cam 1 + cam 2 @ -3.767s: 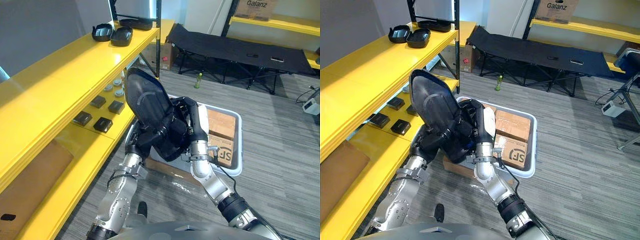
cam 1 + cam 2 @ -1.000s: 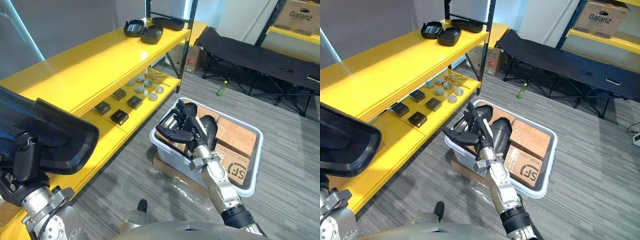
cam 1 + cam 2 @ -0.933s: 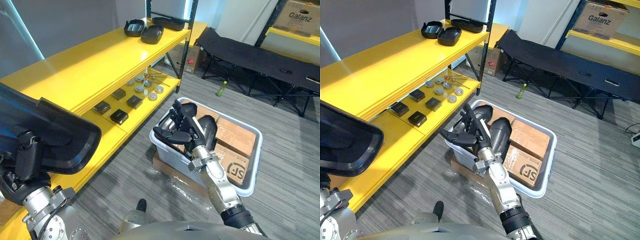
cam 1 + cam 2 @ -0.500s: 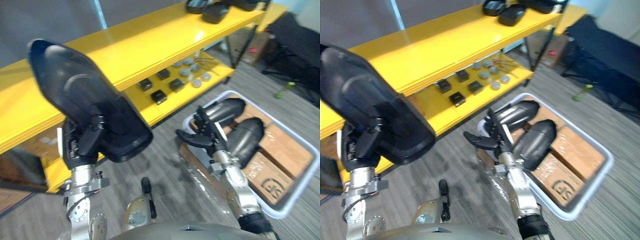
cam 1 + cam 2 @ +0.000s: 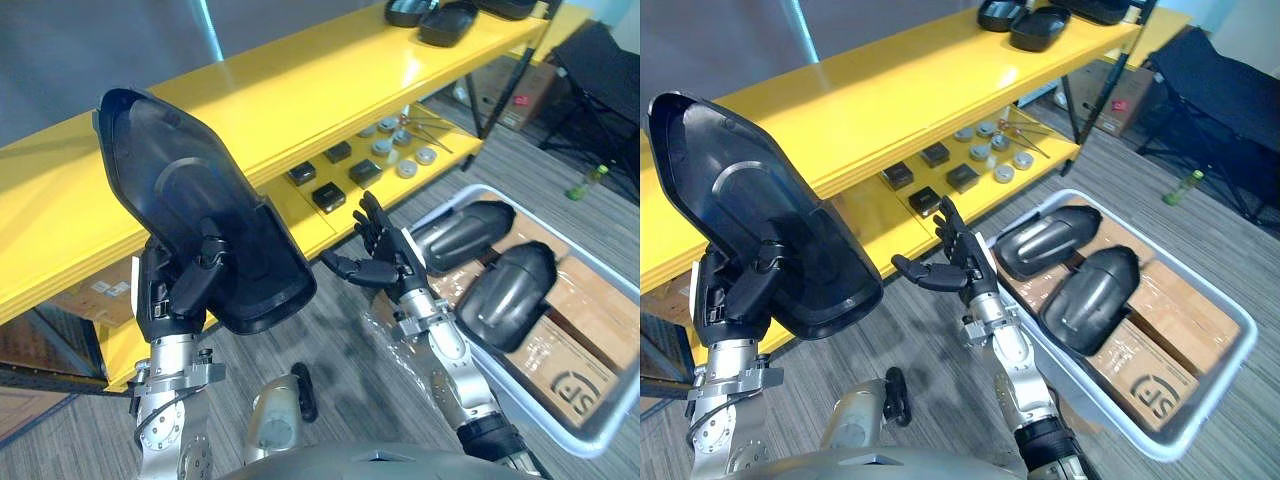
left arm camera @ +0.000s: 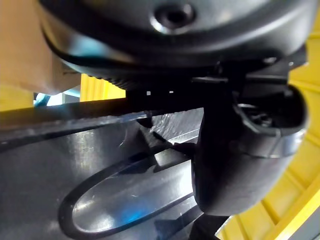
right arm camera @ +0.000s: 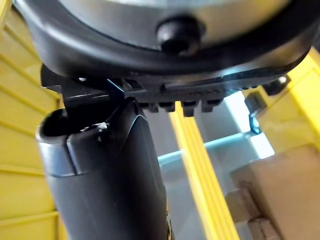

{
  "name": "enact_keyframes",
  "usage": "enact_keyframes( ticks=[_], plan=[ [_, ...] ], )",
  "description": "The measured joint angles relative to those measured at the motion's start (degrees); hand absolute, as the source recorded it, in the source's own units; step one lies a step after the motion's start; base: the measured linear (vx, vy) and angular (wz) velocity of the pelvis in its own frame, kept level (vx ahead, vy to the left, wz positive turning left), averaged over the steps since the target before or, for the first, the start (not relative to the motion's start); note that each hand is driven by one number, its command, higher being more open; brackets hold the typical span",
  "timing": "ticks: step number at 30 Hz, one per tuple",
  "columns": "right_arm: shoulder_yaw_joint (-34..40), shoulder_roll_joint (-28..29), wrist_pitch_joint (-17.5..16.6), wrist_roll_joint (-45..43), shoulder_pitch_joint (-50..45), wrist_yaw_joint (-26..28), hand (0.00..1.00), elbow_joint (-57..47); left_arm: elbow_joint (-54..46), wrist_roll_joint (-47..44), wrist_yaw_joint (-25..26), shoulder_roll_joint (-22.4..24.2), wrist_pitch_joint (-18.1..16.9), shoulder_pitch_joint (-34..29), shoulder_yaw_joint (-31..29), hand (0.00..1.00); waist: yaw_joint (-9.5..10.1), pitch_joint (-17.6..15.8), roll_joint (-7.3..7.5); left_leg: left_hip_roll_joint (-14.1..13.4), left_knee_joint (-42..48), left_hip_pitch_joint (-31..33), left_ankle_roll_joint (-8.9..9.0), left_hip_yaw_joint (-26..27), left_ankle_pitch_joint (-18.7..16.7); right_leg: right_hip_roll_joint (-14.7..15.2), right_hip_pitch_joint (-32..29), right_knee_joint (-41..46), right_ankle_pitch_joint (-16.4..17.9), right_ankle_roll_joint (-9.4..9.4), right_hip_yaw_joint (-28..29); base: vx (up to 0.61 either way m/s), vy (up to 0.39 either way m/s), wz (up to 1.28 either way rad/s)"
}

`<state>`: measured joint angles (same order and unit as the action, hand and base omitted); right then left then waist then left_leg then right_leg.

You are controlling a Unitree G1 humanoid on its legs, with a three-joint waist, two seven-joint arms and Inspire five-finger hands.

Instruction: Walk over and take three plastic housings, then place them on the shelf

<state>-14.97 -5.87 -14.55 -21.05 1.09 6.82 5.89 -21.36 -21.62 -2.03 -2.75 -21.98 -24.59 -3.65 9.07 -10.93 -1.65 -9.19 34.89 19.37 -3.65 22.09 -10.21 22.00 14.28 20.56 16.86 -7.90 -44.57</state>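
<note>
Left hand grips a housing, held upright before the shelf, not yet set down; right hand hangs empty, fingers spread, beside the bin; two more housings lie there on cardboard boxes, so most placing seems left; each is a glossy black moulded shell, rounded and hollow; similar shells sit at the smooth yellow shelf's far end.
</note>
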Motion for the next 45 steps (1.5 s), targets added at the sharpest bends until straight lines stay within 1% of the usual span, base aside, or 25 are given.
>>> enact_keyframes(
  ticks=[1, 2, 3, 4, 5, 6, 8, 10, 14, 15, 18, 19, 20, 21, 22, 23, 25, 26, 27, 28, 29, 33, 37, 42, 45],
  plan=[
    [0.05, 0.43, -0.32, -0.07, -0.28, -0.02, 1.0, -0.07, -0.27, 0.65, 0.0, -0.05, 0.0, -0.03, -0.26, 0.0, 0.19, 0.17, -0.28, 0.31, 0.8, -0.5, 0.33, -0.32, -3.01, -0.04, 0.29, 1.36, 0.42, 1.78, 0.05, 0.24, 0.27, 0.3],
    [0.32, 0.73, -0.67, -0.16, -0.47, -0.07, 1.0, -0.02, -0.38, 1.81, -0.02, -0.15, -0.01, 0.76, -0.82, 0.0, -0.34, -0.14, 0.09, 1.23, 1.33, -0.6, -0.07, -1.81, -5.28, 1.51, -0.25, 6.65, -0.95, 5.87, 1.92, 0.25, 0.264, 0.68],
    [0.5, 0.88, -0.69, -0.18, -0.8, -0.1, 1.0, 0.02, -0.45, 2.54, -0.04, -0.21, 0.01, 1.54, -0.95, 0.0, -1.58, -0.09, 0.48, 3.35, -0.1, -1.21, -0.83, -3.2, -5.76, 3.95, -4.58, 14.89, -5.8, 11.94, 6.51, 0.25, 0.284, 0.79],
    [0.6, 0.96, -0.72, -0.16, -0.79, -0.03, 1.0, 0.02, -0.61, 2.9, -0.04, -0.55, -0.01, 1.92, -1.13, 0.0, -1.82, -0.12, 0.7, 4.14, -1.37, -1.82, -0.83, -3.8, -5.76, 4.07, -6.83, 18.06, -8.07, 12.53, 10.4, 0.26, 0.28, 0.81],
    [1.16, 1.19, -1.1, -0.16, -0.8, 0.01, 1.0, -0.02, -0.62, 3.74, 0.29, -1.75, -0.03, 3.02, -1.5, 0.0, -2.26, 0.0, 1.07, 5.36, -4.03, -2.93, -0.82, -5.18, -5.68, 1.7, -11.46, 22.79, -6.58, 9.61, 17.81, 0.29, 0.236, 0.68],
    [1.65, 1.37, -1.65, -0.18, -0.81, -0.06, 1.0, -0.3, -0.59, 4.06, 1.01, -2.64, -0.02, 3.87, -1.47, 0.0, -3.07, 0.0, 1.22, 7.33, -7.83, -5.29, -0.87, -6.93, -4.15, -0.98, -14.69, 24.76, -3.87, 7.0, 21.34, 0.3, 0.211, 0.66],
    [2.74, 1.01, -2.27, -0.09, -1.03, -0.82, 1.0, -1.93, -0.6, 4.12, 1.85, -2.98, -0.05, 4.96, -1.41, 0.0, -3.35, 0.07, 1.2, 10.38, -14.65, -10.31, -0.58, -7.92, -1.75, -3.48, -18.69, 23.01, -1.47, 6.41, 22.9, 0.34, 0.179, 0.49],
    [4.67, 0.85, -3.54, -0.04, -0.79, -1.33, 1.0, -4.91, -0.6, 4.18, 2.89, -3.06, -0.06, 6.25, -0.58, 0.0, -3.51, 0.56, 0.53, 12.26, -19.12, -13.18, -2.18, -8.45, 0.38, -5.97, -23.28, 16.72, -1.2, 6.3, 22.95, 0.33, 0.14, 0.48],
    [9.46, -0.76, -5.48, 0.08, 0.17, -2.25, 1.0, -10.09, 1.81, 4.35, 5.05, -3.88, -0.2, 9.04, 2.54, 0.0, -6.68, 0.63, 0.37, 15.13, -21.23, -17.78, -2.13, -15.17, 0.38, -10.61, -29.75, 5.09, -4.11, 2.16, 32.51, 0.35, 0.051, 0.92],
    [10.2, -1.0, -5.48, 0.07, 0.16, -2.28, 1.0, -10.48, 2.47, 4.35, 5.24, -4.11, -0.2, 9.31, 2.89, 0.0, -7.09, 0.68, 0.46, 15.28, -21.79, -18.94, -1.9, -16.35, 0.25, -11.4, -29.75, 4.07, -4.61, 1.84, 33.59, 0.37, -0.062, 1.1],
    [12.93, -2.34, -5.92, -0.05, 0.18, -1.8, 1.0, -12.77, 3.68, 4.36, 5.86, -4.27, -0.2, 9.34, 2.75, 0.0, -7.83, 2.0, 1.85, 15.68, -23.0, -22.37, 0.35, -19.45, -1.58, -12.42, -29.67, -0.12, -12.84, 5.47, 33.44, 0.39, -0.158, 0.85],
    [13.74, -3.66, -6.07, -0.13, 0.29, -0.85, 1.0, -13.24, 3.67, 4.33, 6.38, -4.43, -0.2, 9.34, 2.41, 0.0, -7.81, 2.77, 2.53, 15.63, -22.32, -22.92, 1.5, -19.85, -3.21, -13.23, -28.96, -1.05, -14.87, 6.23, 32.19, 0.38, -0.219, 0.63],
    [14.29, -5.21, -6.2, -0.63, 0.41, 0.12, 1.0, -13.38, 4.11, 4.3, 6.41, -3.9, -0.25, 9.37, 2.08, 0.0, -7.71, 3.01, 2.01, 14.82, -19.84, -22.69, 2.57, -19.89, -5.03, -13.45, -27.76, -1.58, -14.24, 6.46, 31.13, 0.5, -0.263, 0.71],
    [15.17, -7.16, -6.19, -2.39, 0.54, 1.59, 1.0, -13.41, 5.38, 4.3, 6.13, -3.56, -0.23, 9.65, 1.65, 0.0, -7.74, 2.9, 0.3, 12.27, -9.21, -18.55, 4.05, -17.87, -6.17, -14.95, -24.51, -4.16, -13.65, 7.19, 29.37, 0.27, -0.134, 0.56],
    [15.77, -7.69, -6.19, -2.56, 0.58, 1.93, 1.0, -13.44, 6.03, 4.3, 5.83, -3.66, -0.07, 10.09, 1.45, 0.0, -7.96, 2.76, -0.19, 11.15, -3.24, -16.2, 4.78, -16.4, -5.75, -15.21, -22.81, -5.72, -13.63, 7.35, 28.75, 0.38, -0.129, 0.45],
    [17.27, -8.16, -6.18, -3.25, 0.73, 2.57, 1.0, -13.44, 7.76, 4.37, 5.09, -3.95, -0.07, 11.23, 1.28, 0.0, -7.42, 2.51, -0.66, 7.92, 4.86, -12.32, 5.65, -12.52, -6.98, -15.51, -19.79, -7.46, -13.4, 7.76, 27.71, 0.24, -0.072, 0.24],
    [19.65, -7.9, -6.28, -4.84, 2.19, 2.95, 1.0, -13.51, 9.25, 4.4, 4.05, -4.0, -0.07, 12.5, 1.13, 0.0, -7.73, 2.52, -0.82, 4.87, 2.42, -10.1, 5.68, -10.44, -8.41, -15.15, -16.59, -9.67, -13.3, 7.93, 27.34, 0.29, -0.091, 0.1],
    [21.28, -7.98, -6.48, -4.91, 3.11, 2.91, 1.0, -13.66, 9.55, 4.4, 3.23, -3.98, -0.07, 13.48, 1.29, 0.0, -7.67, 2.46, -1.32, 3.4, -1.45, -9.5, 6.6, -10.51, -7.78, -14.97, -15.98, -9.88, -13.3, 7.92, 27.22, 0.29, -0.038, -0.1],
    [23.12, -8.11, -6.53, -4.63, 3.83, 2.65, 1.0, -13.94, 9.53, 4.51, 2.13, -3.98, -0.12, 14.33, 1.79, 0.0, -7.79, 2.73, -2.45, 1.89, -9.15, -9.56, 7.86, -10.75, -4.61, -15.12, -15.69, -9.69, -13.27, 7.87, 27.39, 0.21, 0.018, -0.23],
    [23.94, -8.34, -6.52, -4.61, 3.7, 2.18, 1.0, -14.58, 9.53, 4.5, 1.42, -3.99, -0.13, 14.91, 2.32, 0.0, -7.83, 2.92, -3.22, 1.15, -13.34, -9.93, 7.85, -11.17, -1.02, -15.31, -15.62, -9.57, -13.17, 7.71, 27.54, 0.26, 0.087, -0.27],
    [25.1, -9.13, -6.53, -4.63, 3.25, 0.95, 1.0, -16.18, 9.21, 4.52, 0.24, -4.08, -0.14, 15.9, 3.57, 0.0, -8.13, 3.58, -4.85, -0.2, -18.9, -9.98, 8.38, -11.82, 6.6, -15.95, -15.64, -9.42, -12.45, 6.57, 28.01, 0.18, 0.115, -0.24],
    [26.24, -8.14, -6.53, -4.93, 0.48, -1.15, 1.0, -18.01, 7.04, 4.42, -3.11, -6.46, 2.46, 18.33, 6.77, 0.0, -10.93, 2.92, -2.03, 3.5, -25.69, -16.14, 6.85, -8.12, 7.29, -12.87, -14.66, -10.19, -12.78, 4.48, 31.34, 0.15, 0.15, -0.26],
    [27.9, -4.94, -6.33, -5.08, -4.3, -0.99, 1.0, -20.21, 6.94, 6.33, -3.64, -7.41, 7.01, 20.46, 9.77, 0.0, -11.88, 3.04, -0.86, 3.83, -28.23, -19.31, 6.72, -5.92, 7.18, -12.98, -13.01, -12.24, -13.99, 3.26, 33.74, 0.07, 0.066, -0.31],
    [29.75, -4.54, -4.99, -5.19, -9.39, 0.98, 1.0, -21.93, 10.67, 6.72, 0.53, -7.36, 16.78, 26.43, 14.49, 0.0, -15.06, 2.84, -0.07, 3.81, -30.27, -22.08, 6.86, -1.52, 7.04, -13.14, -12.86, -14.12, -15.13, 2.6, 37.67, -0.01, 0.025, -0.42],
    [29.97, -4.42, -4.48, -5.91, -10.68, 2.03, 1.0, -21.93, 15.99, 6.71, 4.09, -7.35, 20.24, 31.54, 15.2, 0.0, -16.88, 2.76, 0.26, 3.85, -30.3, -22.51, 6.89, 0.04, 6.95, -13.26, -12.95, -14.86, -15.35, 2.25, 39.21, -0.05, 0.001, -0.32]
  ],
)
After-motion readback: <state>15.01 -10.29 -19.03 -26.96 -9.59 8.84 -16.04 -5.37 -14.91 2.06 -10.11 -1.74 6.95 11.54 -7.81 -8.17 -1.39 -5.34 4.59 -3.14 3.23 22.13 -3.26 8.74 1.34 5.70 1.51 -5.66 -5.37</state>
